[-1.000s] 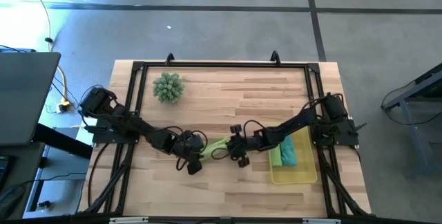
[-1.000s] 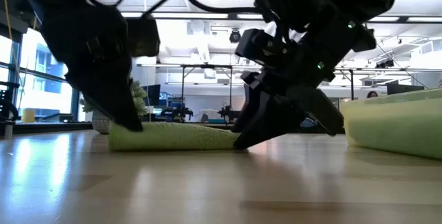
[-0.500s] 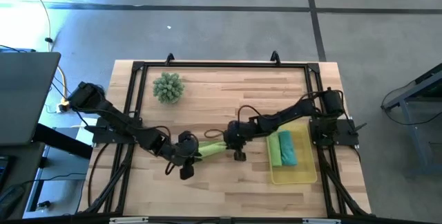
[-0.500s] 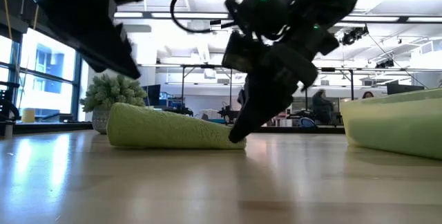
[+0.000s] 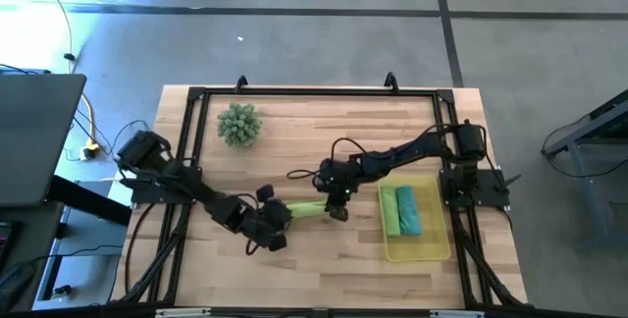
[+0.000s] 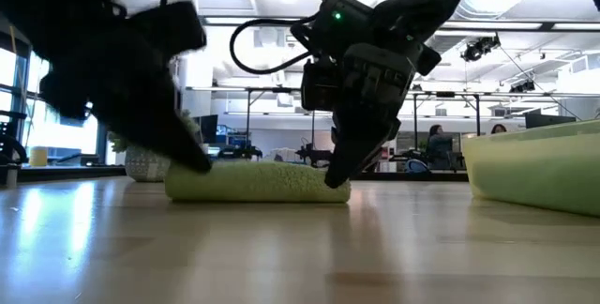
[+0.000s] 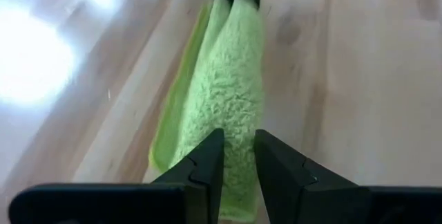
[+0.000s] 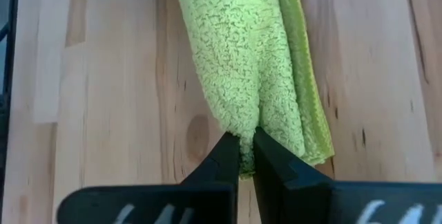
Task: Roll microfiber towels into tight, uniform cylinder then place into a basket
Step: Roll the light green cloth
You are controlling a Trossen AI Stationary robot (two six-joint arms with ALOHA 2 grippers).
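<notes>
A rolled lime green microfiber towel (image 5: 306,208) lies on the wooden table, between my two grippers. My left gripper (image 5: 275,222) is just above its left end, slightly open, and my right gripper (image 5: 334,203) is shut on its right end. In the low view the roll (image 6: 258,180) rests level on the table along its whole length. The yellow basket (image 5: 388,249) stands to the right. It holds a rolled green towel (image 5: 392,210) and a rolled teal towel (image 5: 410,210) side by side. My left gripper hovers over the roll's left end (image 7: 238,124) with nothing between its two fingers. The fingers (image 7: 207,158) slant down from the table's left above the roll. That end rests on the table. My right gripper pinches the roll's right end (image 8: 242,124) between its two fingers. The fingers (image 8: 224,155) slant down from the right and lie along the roll, which stays on the table.
A spiky green plant ball (image 5: 238,124) stands at the far left of the table. A black frame (image 5: 314,92) runs around the table's edges. Bare wood lies near the front edge, in front of the roll.
My right gripper has risen a little, rolled about its own line and shut on the roll's right end. My left gripper has tipped and turned at the left end. That end rose half a second ago and now lies flat again.
</notes>
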